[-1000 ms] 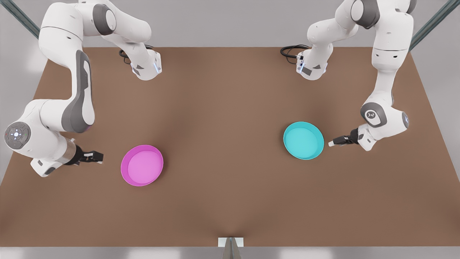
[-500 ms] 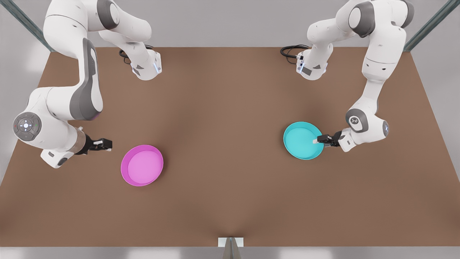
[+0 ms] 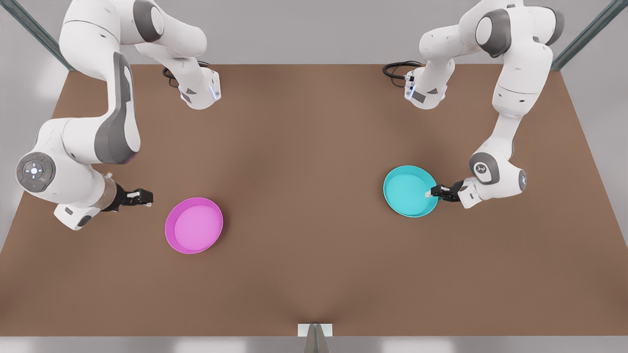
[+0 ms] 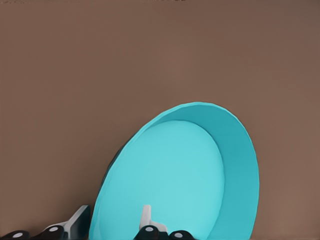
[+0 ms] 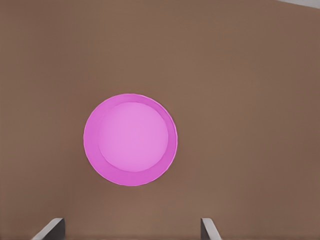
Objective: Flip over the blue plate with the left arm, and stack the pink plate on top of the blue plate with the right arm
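The blue plate (image 3: pixel 410 191) sits open side up on the brown table (image 3: pixel 314 274), toward the front view's right. The left gripper (image 3: pixel 433 191) is at its rim on that side: in the left wrist view one finger (image 4: pixel 145 217) lies inside the dish and the other finger (image 4: pixel 77 222) outside the wall, so the jaws straddle the rim of the blue plate (image 4: pixel 185 175). Whether they are already clenched on it, I cannot tell. In that view a dark strip shows along the plate's left side.

The pink plate (image 3: pixel 194 225) lies flat and open side up, well apart, toward the front view's left. The right gripper (image 3: pixel 146 196) waits near it, clear of the rim, jaws released; the right wrist view shows the pink plate (image 5: pixel 130 146) between its spread fingertips (image 5: pixel 50 227).
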`<act>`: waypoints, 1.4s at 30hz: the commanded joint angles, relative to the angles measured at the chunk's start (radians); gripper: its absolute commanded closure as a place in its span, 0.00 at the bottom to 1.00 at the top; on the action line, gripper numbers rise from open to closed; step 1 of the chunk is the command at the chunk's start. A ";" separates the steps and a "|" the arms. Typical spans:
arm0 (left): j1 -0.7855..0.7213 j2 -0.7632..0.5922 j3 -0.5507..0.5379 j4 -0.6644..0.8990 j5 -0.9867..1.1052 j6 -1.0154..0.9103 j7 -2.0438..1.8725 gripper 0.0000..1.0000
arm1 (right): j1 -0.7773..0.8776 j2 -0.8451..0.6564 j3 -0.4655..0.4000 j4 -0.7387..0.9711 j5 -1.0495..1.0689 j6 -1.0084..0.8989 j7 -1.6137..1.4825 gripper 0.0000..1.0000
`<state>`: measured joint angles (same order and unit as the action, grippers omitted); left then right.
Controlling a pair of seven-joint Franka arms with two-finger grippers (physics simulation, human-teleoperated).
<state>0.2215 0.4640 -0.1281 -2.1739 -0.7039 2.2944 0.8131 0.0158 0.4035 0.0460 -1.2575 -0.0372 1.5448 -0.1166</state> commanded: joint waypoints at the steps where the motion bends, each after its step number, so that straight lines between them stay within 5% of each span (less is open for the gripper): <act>1: -0.002 0.001 0.001 0.002 0.001 -0.001 0.052 0.45 | 0.001 0.001 0.000 0.000 0.002 0.003 0.000 0.00; 3: -0.002 0.001 0.001 0.005 0.003 -0.001 0.052 0.54 | -0.005 0.040 0.000 -0.005 0.013 0.001 0.002 0.00; 25: -0.080 0.071 0.019 0.078 0.026 0.028 0.015 0.68 | -0.079 0.213 -0.006 -0.046 0.025 0.173 0.003 0.00; 27: -0.080 0.067 0.030 0.085 0.029 0.016 0.018 0.79 | -0.079 0.219 -0.005 -0.046 0.026 0.179 0.005 0.00; 36: -0.086 0.036 0.054 0.112 0.076 -0.052 -0.017 0.79 | -0.088 0.236 -0.003 -0.048 0.068 0.205 -0.043 0.00; 42: -0.085 -0.015 0.056 0.241 0.379 -0.116 -0.226 0.79 | -0.086 0.245 -0.003 -0.046 0.069 0.213 -0.045 0.00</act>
<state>0.1363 0.4539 -0.0725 -1.9519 -0.4400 2.2340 0.7677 -0.0703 0.6500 0.0429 -1.3046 0.0281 1.7507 -0.1329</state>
